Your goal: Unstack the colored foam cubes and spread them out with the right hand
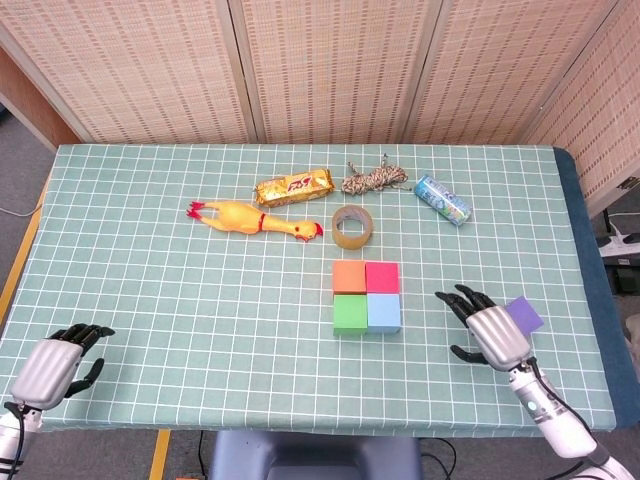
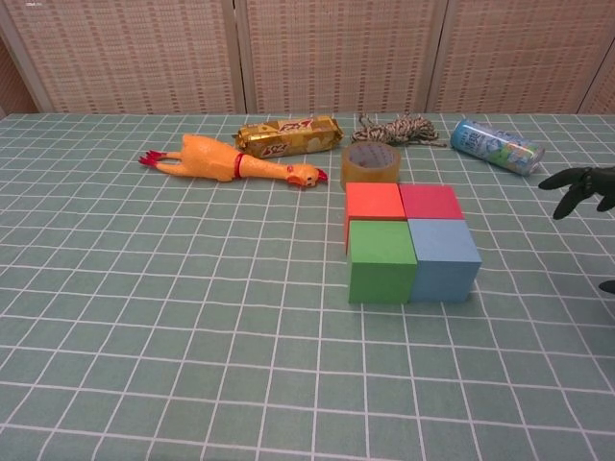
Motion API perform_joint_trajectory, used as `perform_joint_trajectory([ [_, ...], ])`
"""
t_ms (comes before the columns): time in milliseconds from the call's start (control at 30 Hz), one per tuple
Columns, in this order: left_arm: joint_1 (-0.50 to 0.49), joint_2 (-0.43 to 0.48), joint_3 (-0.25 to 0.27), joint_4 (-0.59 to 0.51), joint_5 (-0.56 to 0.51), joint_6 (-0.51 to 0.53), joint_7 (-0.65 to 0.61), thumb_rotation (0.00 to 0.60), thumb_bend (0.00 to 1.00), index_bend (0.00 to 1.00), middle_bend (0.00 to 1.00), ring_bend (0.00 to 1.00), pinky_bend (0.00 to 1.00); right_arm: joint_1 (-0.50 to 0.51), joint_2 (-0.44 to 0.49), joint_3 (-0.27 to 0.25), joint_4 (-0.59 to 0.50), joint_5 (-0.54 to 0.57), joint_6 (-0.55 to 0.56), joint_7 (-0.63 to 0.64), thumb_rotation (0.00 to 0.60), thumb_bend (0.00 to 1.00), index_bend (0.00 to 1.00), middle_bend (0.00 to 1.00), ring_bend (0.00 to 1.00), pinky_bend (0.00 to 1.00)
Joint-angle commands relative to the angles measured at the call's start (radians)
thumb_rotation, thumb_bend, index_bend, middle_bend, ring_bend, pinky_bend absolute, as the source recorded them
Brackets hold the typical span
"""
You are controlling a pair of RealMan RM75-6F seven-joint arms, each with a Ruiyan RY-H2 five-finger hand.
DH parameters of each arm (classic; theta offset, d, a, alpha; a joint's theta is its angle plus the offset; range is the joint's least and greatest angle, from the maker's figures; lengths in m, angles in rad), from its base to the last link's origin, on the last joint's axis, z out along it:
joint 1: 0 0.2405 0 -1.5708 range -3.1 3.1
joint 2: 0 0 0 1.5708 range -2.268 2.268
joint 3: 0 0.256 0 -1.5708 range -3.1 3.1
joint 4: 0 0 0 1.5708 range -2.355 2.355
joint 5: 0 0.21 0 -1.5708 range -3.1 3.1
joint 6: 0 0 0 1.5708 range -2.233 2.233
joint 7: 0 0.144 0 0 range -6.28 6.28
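Four foam cubes sit pressed together in a two-by-two square near the table (image 1: 150, 300) centre: orange cube (image 1: 349, 276) and pink cube (image 1: 382, 276) on the far row, green cube (image 1: 349, 313) and blue cube (image 1: 384, 313) on the near row. All four are matte, plain-coloured, with sharp edges; their sides run square to the grid of the cloth, and the block shows no long axis. The chest view shows the four tops level, faces touching, no gap between them. A fifth piece, the purple cube (image 1: 524, 315), lies apart to the right of the group, turned at an angle to the grid lines, and partly hidden behind the right hand (image 1: 487, 330). The right hand is between the block and the purple cube, fingers spread and pointing toward the block, holding nothing; whether its back touches the purple cube cannot be told. In the chest view only its dark fingertips (image 2: 577, 184) enter at the right edge. The left hand (image 1: 55, 362) hovers over the near left corner, fingers loosely apart, empty. Along the far side: rubber chicken (image 1: 250, 218), snack bar (image 1: 292, 187), string (image 1: 375, 178), can (image 1: 442, 199), tape roll (image 1: 352, 226).
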Motion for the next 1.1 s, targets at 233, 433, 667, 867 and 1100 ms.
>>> perform_joint_trajectory([
  [233, 0.000, 0.002, -0.002, 0.002, -0.003, 0.000, -0.006, 0.600, 0.46, 0.31, 0.34, 0.30, 0.47, 0.062, -0.103, 0.016, 0.113, 0.011, -0.084, 0.059, 0.600, 0.11, 0.17, 0.32, 0.19, 0.32],
  [433, -0.002, 0.001, -0.001, 0.003, -0.003, -0.005, -0.005, 0.600, 0.47, 0.31, 0.34, 0.30, 0.47, 0.090, -0.162, 0.033, 0.181, 0.013, -0.096, 0.052, 0.600, 0.11, 0.16, 0.31, 0.19, 0.31],
  [667, -0.002, 0.002, -0.001, 0.000, 0.001, -0.001, -0.004, 0.600, 0.46, 0.31, 0.34, 0.30, 0.47, 0.112, -0.188, 0.029, 0.185, 0.006, -0.113, 0.092, 0.600, 0.11, 0.14, 0.22, 0.15, 0.27],
  [867, -0.001, 0.003, -0.002, 0.001, 0.000, 0.001, -0.008, 0.600, 0.47, 0.31, 0.34, 0.30, 0.47, 0.125, -0.208, 0.011, 0.202, -0.023, -0.103, 0.131, 0.600, 0.11, 0.13, 0.16, 0.07, 0.25],
  [1100, -0.001, 0.003, 0.000, 0.002, 0.004, 0.002, -0.007, 0.600, 0.47, 0.31, 0.34, 0.30, 0.47, 0.139, -0.215, -0.007, 0.213, -0.042, -0.104, 0.172, 0.600, 0.11, 0.13, 0.14, 0.04, 0.23],
])
